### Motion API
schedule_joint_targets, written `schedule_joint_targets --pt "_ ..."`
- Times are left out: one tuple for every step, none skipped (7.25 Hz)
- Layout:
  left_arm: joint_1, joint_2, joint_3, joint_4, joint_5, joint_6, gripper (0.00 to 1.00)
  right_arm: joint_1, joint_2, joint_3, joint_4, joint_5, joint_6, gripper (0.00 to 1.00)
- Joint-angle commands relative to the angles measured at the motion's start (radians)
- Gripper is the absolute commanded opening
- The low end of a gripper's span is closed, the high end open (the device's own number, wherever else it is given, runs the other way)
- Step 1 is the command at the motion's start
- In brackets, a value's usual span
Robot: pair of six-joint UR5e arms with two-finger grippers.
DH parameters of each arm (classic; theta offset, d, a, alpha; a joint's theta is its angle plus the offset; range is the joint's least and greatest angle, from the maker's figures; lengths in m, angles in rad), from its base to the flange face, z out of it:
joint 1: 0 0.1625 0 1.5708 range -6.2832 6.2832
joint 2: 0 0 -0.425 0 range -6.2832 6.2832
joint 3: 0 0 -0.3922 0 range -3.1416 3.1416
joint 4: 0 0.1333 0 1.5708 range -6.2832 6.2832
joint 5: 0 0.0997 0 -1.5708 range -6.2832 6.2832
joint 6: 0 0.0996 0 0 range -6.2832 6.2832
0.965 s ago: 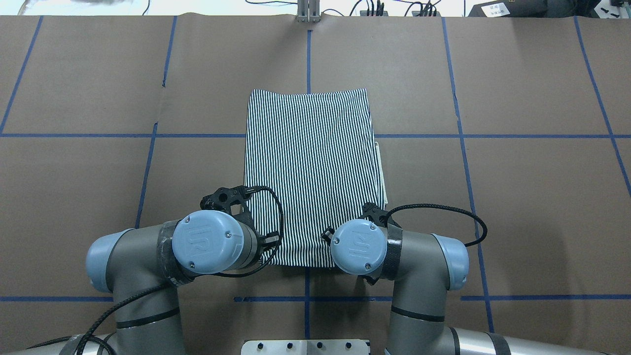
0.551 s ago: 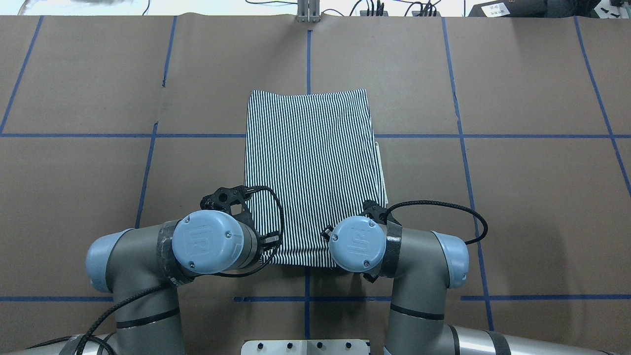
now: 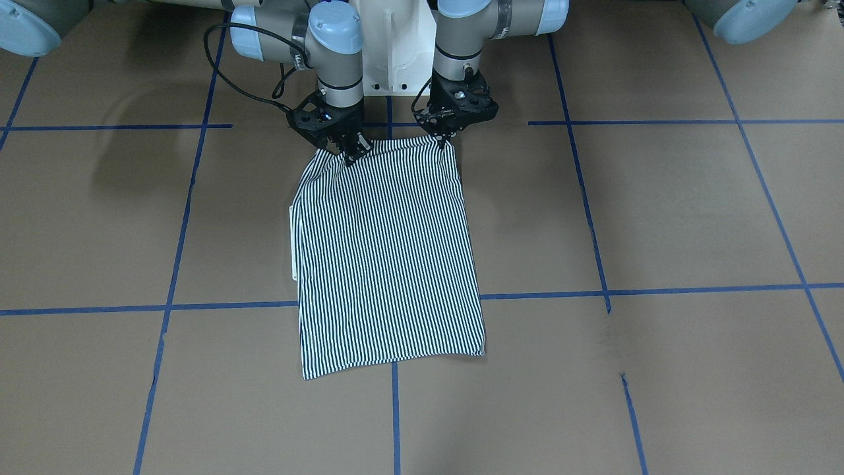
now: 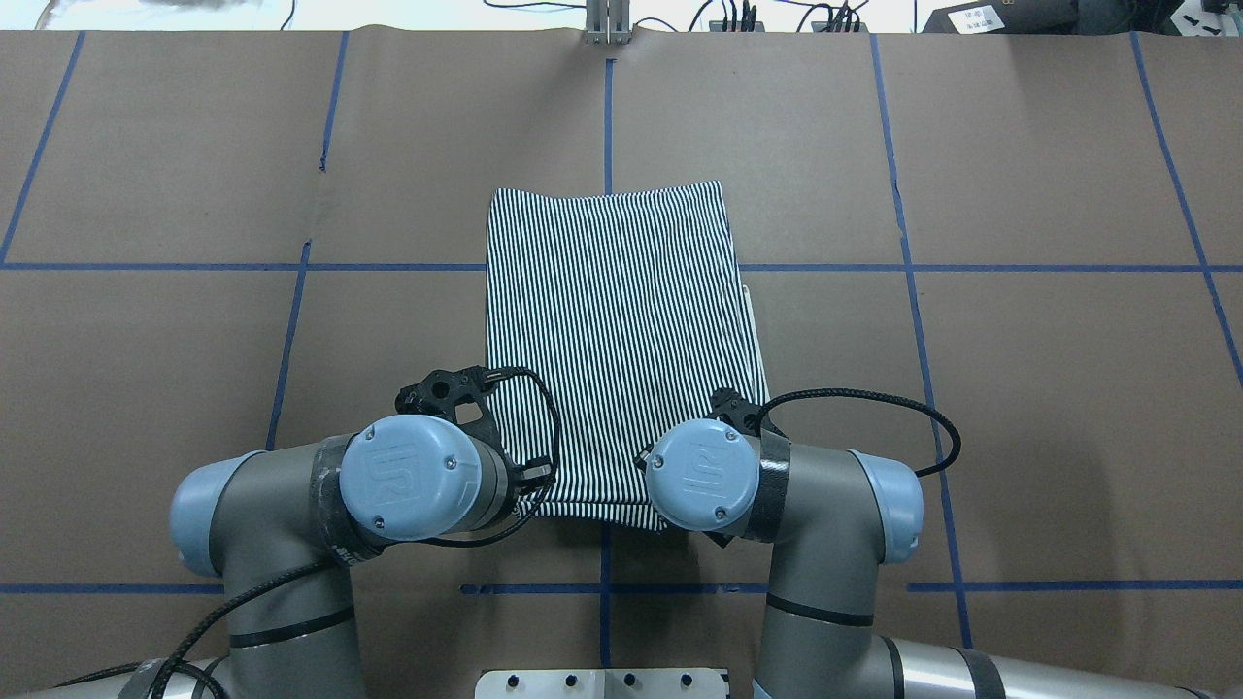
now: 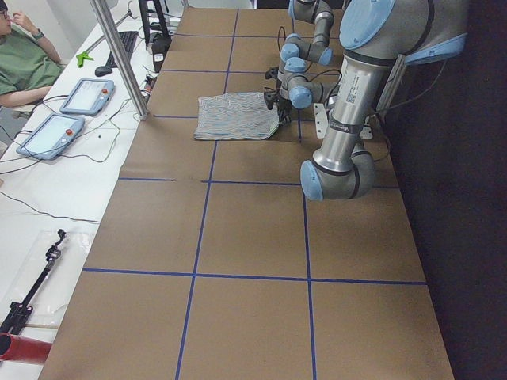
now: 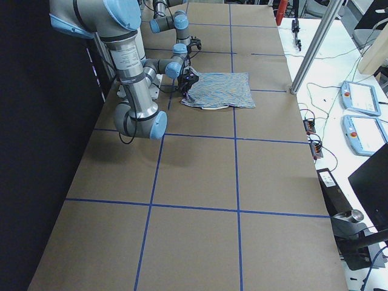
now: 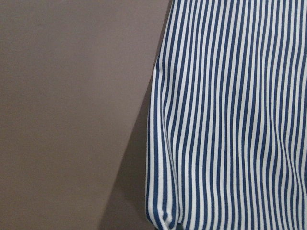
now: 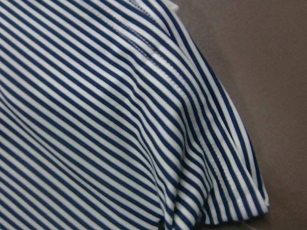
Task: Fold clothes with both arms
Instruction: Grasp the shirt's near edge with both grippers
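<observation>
Left gripper (image 3: 442,140) is pinching a robot-side corner of the polo shirt (image 3: 386,257) & right gripper is closing on the other, rest lying flat on the table (image 3: 659,218).

The polo shirt (image 3: 389,257) is soft, matt knit cloth with stitched seams (image 8: 153,60). The counter (image 3: 659,218) wears matt brown paper with blue tape lines (image 3: 659,290). The left arm (image 4: 279,485) and right arm (image 4: 825,495) are smooth grey metal with satin blue plastic caps (image 4: 413,476).
</observation>
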Motion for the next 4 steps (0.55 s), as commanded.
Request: schedule_joint_targets --pt "0.0 -0.001 -0.003 0.0 0.0 0.0 0.0 0.005 0.005 0.004 0.001 0.003 -0.002 0.0" --pt "0.006 0.003 -0.017 0.0 -0.003 0.0 0.0 0.007 0.002 0.031 0.001 0.006 -0.005 0.0" --pt "0.014 -0.002 -0.024 0.0 -0.003 0.0 0.0 0.005 -0.004 0.062 -0.001 0.015 -0.005 0.0" --pt "0.061 0.004 -0.059 0.003 0.0 -0.005 0.0 -0.001 -0.01 0.086 -0.001 0.02 -0.005 0.0"
